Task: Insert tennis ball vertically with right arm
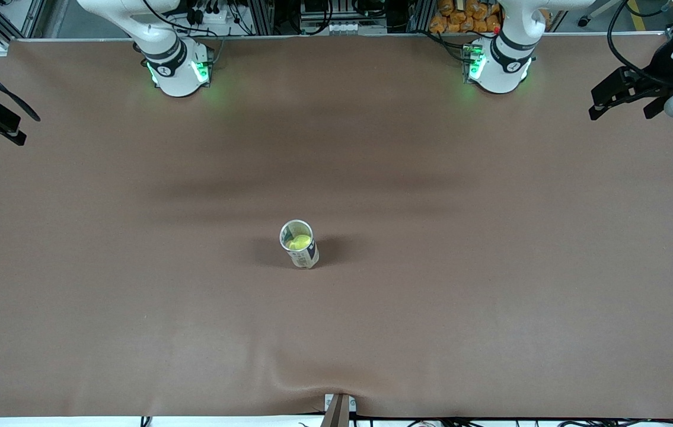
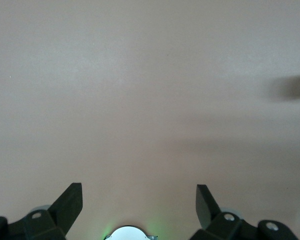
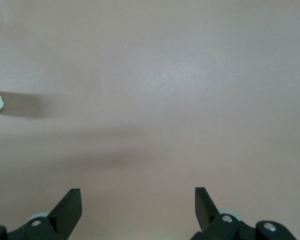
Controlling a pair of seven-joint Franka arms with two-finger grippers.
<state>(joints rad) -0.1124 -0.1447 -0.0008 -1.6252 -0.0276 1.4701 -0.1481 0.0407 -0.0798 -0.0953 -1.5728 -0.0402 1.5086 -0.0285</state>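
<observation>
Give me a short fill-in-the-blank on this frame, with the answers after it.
1. The tennis ball lies inside the ____.
2. The can stands ____ on the brown table.
3. The right gripper has its fingers ____ over bare table.
4. The left gripper holds ____.

Missing words: can; upright; open; nothing

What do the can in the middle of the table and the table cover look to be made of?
Can: likely clear plastic with a printed label, since the yellow-green tennis ball inside shows through its open top and wall; the rim looks pale, material unclear. Table cover: matte brown sheet, perhaps paper or felt; it ripples at the edge nearest the camera and shows no gloss.
</observation>
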